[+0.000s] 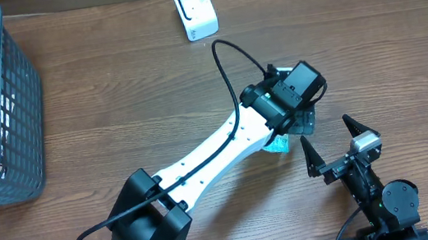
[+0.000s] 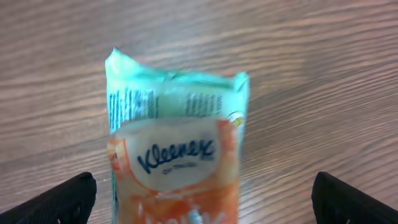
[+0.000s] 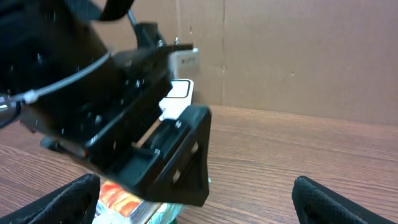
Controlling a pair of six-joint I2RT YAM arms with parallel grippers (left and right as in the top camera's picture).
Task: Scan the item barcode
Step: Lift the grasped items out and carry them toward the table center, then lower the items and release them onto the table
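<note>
Wood table [image 1: 113, 108]. Pack [image 2: 177, 155] lies on it below the left gripper [image 2: 202, 190] fingers, jaws wide, clear of its sides. Right gripper [image 1: 327, 131] nearby, wide, empty. Scanner [image 1: 195, 10] well apart.

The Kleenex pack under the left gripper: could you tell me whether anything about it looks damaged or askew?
Nothing stands out. The Kleenex pack lies flat on the wooden table below the open fingers of the left gripper, its wrapper apparently intact, though the view is blurred.
</note>
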